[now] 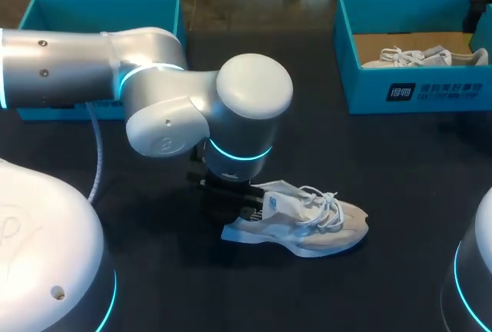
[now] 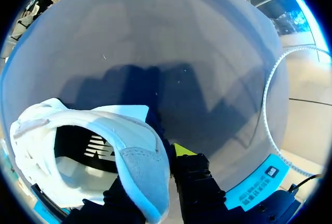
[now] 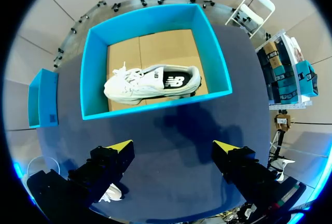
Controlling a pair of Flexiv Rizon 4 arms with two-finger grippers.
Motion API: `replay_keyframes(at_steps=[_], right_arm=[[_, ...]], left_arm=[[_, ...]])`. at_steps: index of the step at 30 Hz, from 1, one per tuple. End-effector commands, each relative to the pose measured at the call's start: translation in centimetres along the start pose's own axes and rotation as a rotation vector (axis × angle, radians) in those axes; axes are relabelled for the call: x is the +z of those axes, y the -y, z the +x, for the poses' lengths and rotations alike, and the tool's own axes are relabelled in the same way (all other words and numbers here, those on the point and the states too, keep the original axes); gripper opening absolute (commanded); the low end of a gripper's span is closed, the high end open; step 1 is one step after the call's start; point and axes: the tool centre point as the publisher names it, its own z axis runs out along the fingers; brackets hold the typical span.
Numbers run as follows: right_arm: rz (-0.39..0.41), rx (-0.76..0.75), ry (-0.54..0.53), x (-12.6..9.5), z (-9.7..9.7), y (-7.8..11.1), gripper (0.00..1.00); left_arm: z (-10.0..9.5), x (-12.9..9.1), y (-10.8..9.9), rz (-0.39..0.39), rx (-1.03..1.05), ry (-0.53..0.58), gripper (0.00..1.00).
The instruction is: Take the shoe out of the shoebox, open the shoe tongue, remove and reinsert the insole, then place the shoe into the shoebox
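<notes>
Our left gripper (image 2: 153, 175) pinches the heel of the shoe (image 1: 307, 224), which lies mid-table (image 1: 400, 178) toward the near edge. It is out of the shoebox (image 1: 415, 90) at the far right corner. Our right gripper (image 3: 173, 150) hangs spread. Letting go of the heel looks next, then lifting the left gripper away.

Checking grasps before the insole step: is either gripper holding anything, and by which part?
The left gripper holds the shoe by its heel collar. The right gripper is open and holds nothing.

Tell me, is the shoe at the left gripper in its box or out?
Out: the shoe stands sole-down on the dark table, clear of the shoebox.
</notes>
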Motion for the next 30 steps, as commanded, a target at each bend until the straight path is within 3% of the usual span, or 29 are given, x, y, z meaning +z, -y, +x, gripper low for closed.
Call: replay_keyframes(at_steps=[1, 2, 7, 13, 18, 22, 27, 30], right_arm=[[0.0, 0.001, 0.001, 0.0, 0.0, 0.0, 1.0], [0.0, 0.001, 0.001, 0.0, 0.0, 0.0, 1.0], [0.0, 0.001, 0.001, 0.0, 0.0, 0.0, 1.0], [0.0, 0.001, 0.001, 0.0, 0.0, 0.0, 1.0], [0.0, 0.001, 0.001, 0.0, 0.0, 0.0, 1.0], [0.0, 0.001, 0.001, 0.0, 0.0, 0.0, 1.0], [0.0, 0.001, 0.001, 0.0, 0.0, 0.0, 1.0], [0.0, 0.001, 0.001, 0.0, 0.0, 0.0, 1.0]], left_arm=[[-0.1, -0.2, 0.0, 0.001, -0.004, 0.009, 0.88], [-0.1, -0.4, 0.0, 0.005, -0.007, 0.016, 1.0], [0.5, -2.7, -0.1, 0.007, -0.021, 0.071, 1.0], [2.0, -7.2, -0.5, 0.0, -0.07, 0.185, 1.0], [4.5, -11.1, -0.3, 0.042, -0.207, 0.374, 1.0], [6.3, -13.2, 0.1, 0.063, -0.347, 0.456, 1.0], [9.5, -15.0, -0.3, 0.248, -0.486, 0.549, 1.0], [9.5, -15.0, -0.3, 0.248, -0.486, 0.549, 1.0]])
